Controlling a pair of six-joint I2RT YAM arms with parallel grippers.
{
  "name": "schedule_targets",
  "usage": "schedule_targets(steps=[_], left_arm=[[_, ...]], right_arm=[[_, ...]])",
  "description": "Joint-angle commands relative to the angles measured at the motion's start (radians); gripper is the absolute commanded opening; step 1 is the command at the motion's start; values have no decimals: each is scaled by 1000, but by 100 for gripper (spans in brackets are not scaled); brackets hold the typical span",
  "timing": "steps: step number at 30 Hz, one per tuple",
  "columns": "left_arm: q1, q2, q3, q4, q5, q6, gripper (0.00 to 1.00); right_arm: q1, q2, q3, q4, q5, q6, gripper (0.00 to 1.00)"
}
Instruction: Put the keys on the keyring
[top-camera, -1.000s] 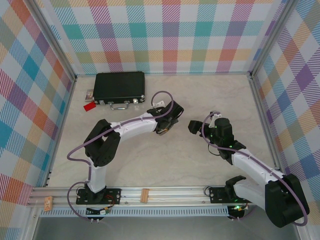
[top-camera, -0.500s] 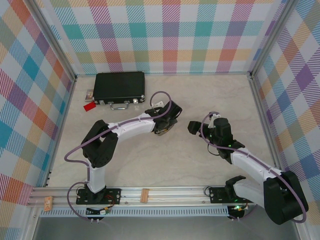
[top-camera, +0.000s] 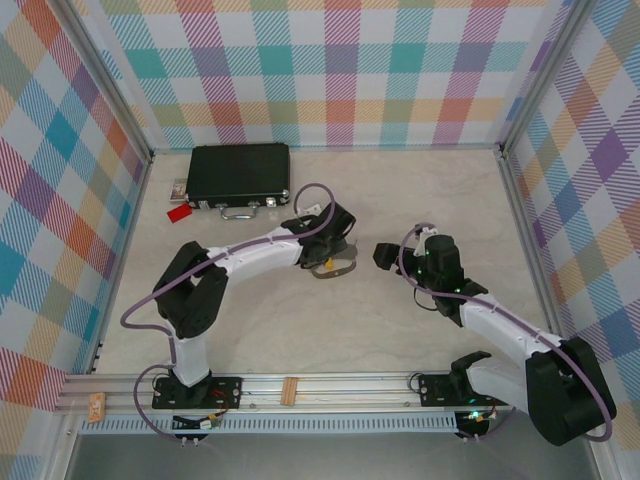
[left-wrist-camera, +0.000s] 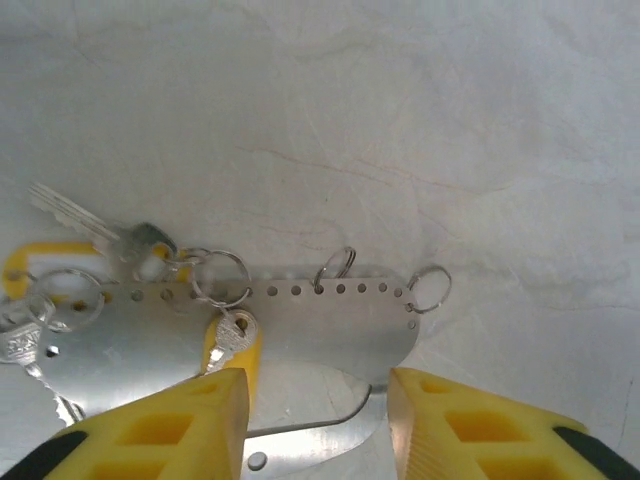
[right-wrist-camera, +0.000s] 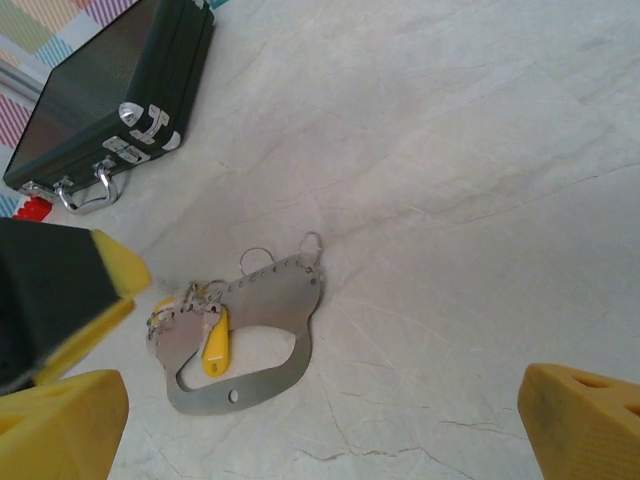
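The keyring (right-wrist-camera: 262, 300) is a flat silver metal loop with a row of holes, lying flat on the pale table (top-camera: 335, 268). Small split rings hang from its edge (left-wrist-camera: 340, 265). The keys sit at its left end: a plain silver key (left-wrist-camera: 75, 212) and a key with a yellow head (left-wrist-camera: 232, 340), also seen from the right wrist (right-wrist-camera: 215, 342). My left gripper (left-wrist-camera: 315, 425) hovers just over the keyring's near side, open, with its yellow fingers (left-wrist-camera: 165, 425) either side of the plate and not gripping it. My right gripper (right-wrist-camera: 325, 430) is open, a short way right of the keyring (top-camera: 385, 255).
A black case (top-camera: 240, 173) with a silver handle lies at the back left, with a small red tag (top-camera: 179, 212) beside it. Checked walls enclose the table on three sides. The left arm (top-camera: 250, 255) stretches across the table's middle.
My left gripper has opened and let go of the keyring, which now lies on the table below its fingers. The right gripper has shifted slightly left and stays open.
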Motion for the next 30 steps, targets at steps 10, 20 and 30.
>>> schedule_targets(steps=[10, 20, 30], left_arm=[[169, -17, -60, 125, 175, 311, 33], [228, 114, -114, 208, 240, 409, 25], [218, 47, -254, 189, 285, 352, 25]], right_arm=[[116, 269, 226, -44, -154, -26, 45], [128, 547, 340, -74, -235, 68, 8], [118, 733, 531, -265, -165, 19, 7]])
